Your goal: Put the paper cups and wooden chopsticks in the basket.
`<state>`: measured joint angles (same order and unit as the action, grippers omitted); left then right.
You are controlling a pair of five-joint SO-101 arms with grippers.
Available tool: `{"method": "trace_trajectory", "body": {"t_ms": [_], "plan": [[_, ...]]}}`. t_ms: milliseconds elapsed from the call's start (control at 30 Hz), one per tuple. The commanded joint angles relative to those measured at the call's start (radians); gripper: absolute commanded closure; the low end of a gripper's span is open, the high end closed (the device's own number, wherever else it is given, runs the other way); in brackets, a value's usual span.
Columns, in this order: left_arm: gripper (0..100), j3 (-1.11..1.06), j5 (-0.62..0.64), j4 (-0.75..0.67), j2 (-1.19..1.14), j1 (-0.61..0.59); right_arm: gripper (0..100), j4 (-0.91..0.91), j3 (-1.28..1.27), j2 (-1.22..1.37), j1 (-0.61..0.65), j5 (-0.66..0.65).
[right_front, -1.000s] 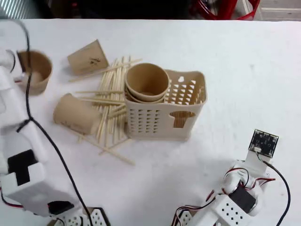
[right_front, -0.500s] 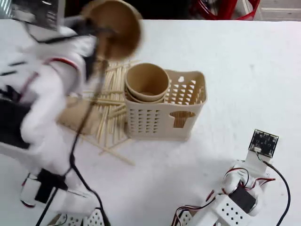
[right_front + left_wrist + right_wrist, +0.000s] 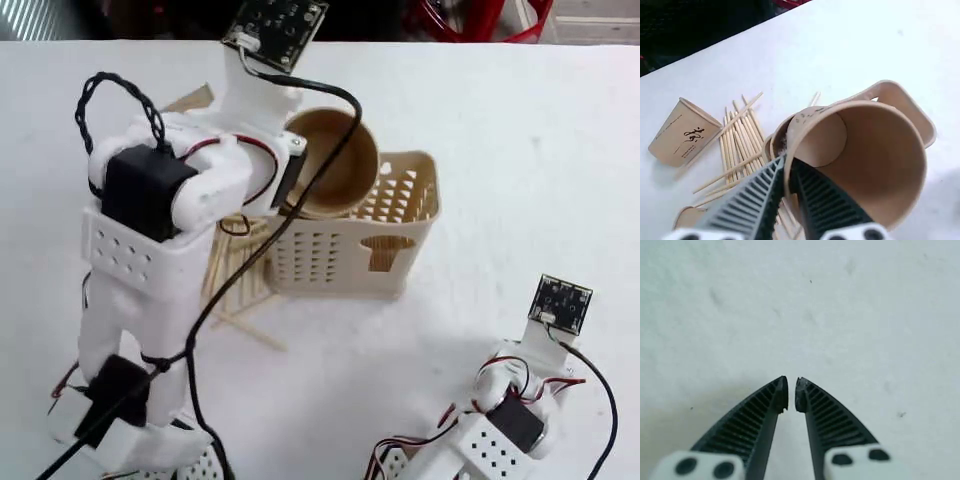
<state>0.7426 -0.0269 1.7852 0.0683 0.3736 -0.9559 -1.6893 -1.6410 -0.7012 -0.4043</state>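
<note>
The left claw (image 3: 788,167) grips a paper cup (image 3: 865,160) by its rim, one finger inside, so it hangs tilted over the basket (image 3: 400,250) in the middle of the table (image 3: 520,150), ready to drop in. Chopsticks (image 3: 740,135) and another cup (image 3: 682,132) lie beside the basket. The right claw (image 3: 791,392) is clenched on nothing near the table's front edge.

The white table (image 3: 500,120) carries a cream, perforated basket (image 3: 340,255), which stands upright near its middle. Just left of the basket a loose heap of wooden chopsticks (image 3: 737,135) lies flat on the surface. Most of them run near to far, a few cross at angles, and one stray stick lies nearer than the rest. At the far left of the heap a paper cup (image 3: 682,132) lies on its side, just beside the outermost sticks. A second cup (image 3: 687,217), largely hidden, lies at the heap's nearer left side.
</note>
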Motion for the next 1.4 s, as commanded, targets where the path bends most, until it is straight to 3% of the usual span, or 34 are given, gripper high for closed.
{"method": "trace_trajectory", "body": {"t_ms": [0,200,433,867,1200,1367], "plan": [[98,-0.04,0.009,0.0,0.035,-0.059,95.1,0.015,-0.006,-0.004,-0.004,0.008],[97,-0.052,0.005,-0.031,0.028,-0.102,95.1,0.015,-0.006,-0.004,-0.004,0.008],[85,-0.138,0.005,-0.091,0.028,-0.094,95.2,0.015,-0.006,-0.004,-0.004,0.008],[85,-0.026,0.005,-0.106,0.028,-0.094,95.2,0.015,-0.006,-0.004,-0.004,0.008],[85,-0.028,0.003,-0.31,0.028,-0.094,95.3,0.015,-0.006,-0.004,-0.004,0.008],[85,-0.058,0.003,-0.318,0.008,-0.094,95.3,0.015,-0.006,-0.004,-0.004,0.008]]}}
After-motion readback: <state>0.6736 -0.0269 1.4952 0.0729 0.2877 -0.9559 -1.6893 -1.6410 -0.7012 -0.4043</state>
